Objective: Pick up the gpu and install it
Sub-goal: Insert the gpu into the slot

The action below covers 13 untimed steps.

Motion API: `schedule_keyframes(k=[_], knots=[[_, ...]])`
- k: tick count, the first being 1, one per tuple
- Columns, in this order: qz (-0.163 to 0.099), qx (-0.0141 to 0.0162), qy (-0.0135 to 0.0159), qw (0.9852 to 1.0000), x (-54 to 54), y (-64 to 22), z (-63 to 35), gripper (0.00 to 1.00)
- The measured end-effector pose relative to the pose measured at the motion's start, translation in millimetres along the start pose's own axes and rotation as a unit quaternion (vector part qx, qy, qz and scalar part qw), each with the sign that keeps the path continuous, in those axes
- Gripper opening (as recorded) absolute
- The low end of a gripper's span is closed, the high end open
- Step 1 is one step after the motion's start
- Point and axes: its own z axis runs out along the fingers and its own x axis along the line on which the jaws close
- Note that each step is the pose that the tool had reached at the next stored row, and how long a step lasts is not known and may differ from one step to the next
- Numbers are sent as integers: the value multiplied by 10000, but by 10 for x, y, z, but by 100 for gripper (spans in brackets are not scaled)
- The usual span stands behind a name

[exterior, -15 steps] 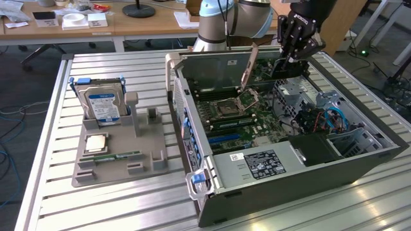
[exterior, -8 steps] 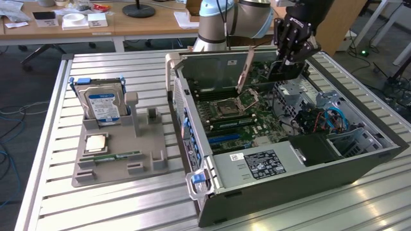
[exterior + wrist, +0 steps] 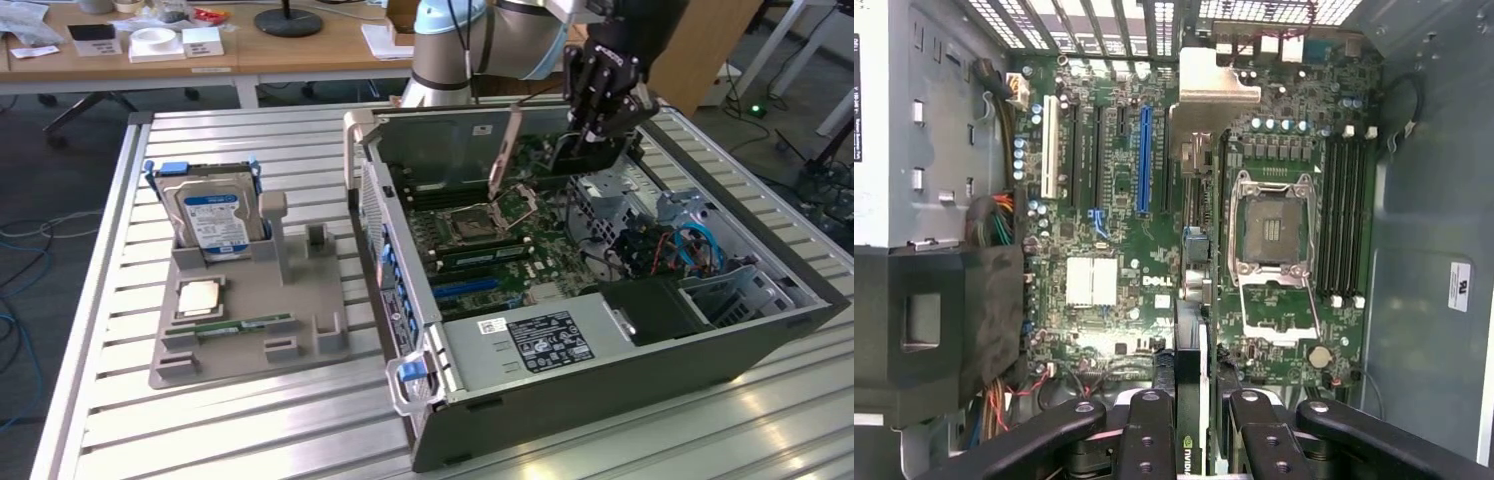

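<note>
My gripper (image 3: pixel 597 135) hangs over the back part of the open computer case (image 3: pixel 601 380), shut on the gpu (image 3: pixel 585 160), a dark card held upright below the fingers. In the wrist view the gpu (image 3: pixel 1190 350) shows edge-on between the black fingers (image 3: pixel 1149 435), above the green motherboard (image 3: pixel 1104 280). The long blue slot (image 3: pixel 1143 160) lies further along the board, apart from the card's edge. The card is clear of the board and touches no slot.
The CPU socket (image 3: pixel 1272 225) stands open with its lever raised (image 3: pixel 505 150). A power supply (image 3: pixel 534 345) and drive cage (image 3: pixel 727 290) fill the case's near side. On the exterior view's left, a grey holder (image 3: pixel 240 340) carries a hard drive (image 3: pixel 214 215), a CPU (image 3: pixel 200 297) and a memory stick (image 3: pixel 247 323).
</note>
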Motion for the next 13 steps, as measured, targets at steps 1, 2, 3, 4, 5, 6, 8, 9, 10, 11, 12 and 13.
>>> schedule_keyframes(k=[1,2,3,4,5,6,8,9,10,11,12,13], knots=[[0,0,0,10000,0,3,6,26],[0,0,-1,10000,0,7,12,26],[0,0,0,10000,0,11,17,26],[-1,0,0,10000,0,15,21,26],[0,0,0,10000,0,18,27,26],[0,0,-1,10000,0,21,35,26],[0,0,-1,10000,0,26,55,26],[0,0,0,10000,0,28,66,26],[-1,1,0,10000,1,29,77,26],[-1,1,0,10000,1,31,87,26],[0,1,0,10000,1,33,97,26],[-1,1,0,10000,1,34,104,26]])
